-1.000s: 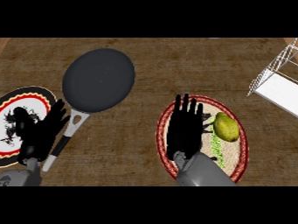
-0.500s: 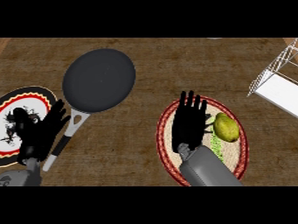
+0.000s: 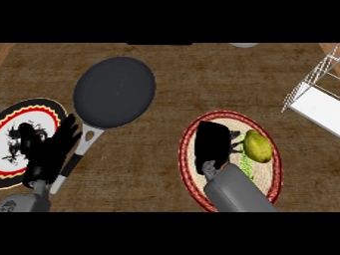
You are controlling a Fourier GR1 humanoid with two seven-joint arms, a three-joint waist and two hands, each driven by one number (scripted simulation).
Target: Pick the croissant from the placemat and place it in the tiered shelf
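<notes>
Right robot hand (image 3: pixel 215 142): lowered beside croissant (image 3: pixel 257 146) on placemat (image 3: pixel 194 169), finger state not discernible. Croissant ungrasped. Risk judged: croissant nudged aside; tiered shelf (image 3: pixel 321 94) well apart, carry exposed to slip.

bare counter (image 3: pixel 202 84) — frying pan (image 3: pixel 113 92) left

Even, fairly dim light falls from above on the wooden counter (image 3: pixel 172 104), giving no glare and only a soft dark shadow under the right hand (image 3: pixel 215 142) on the placemat (image 3: pixel 194 174), while the white tiered shelf (image 3: pixel 323 102) is the brightest area in view.
</notes>
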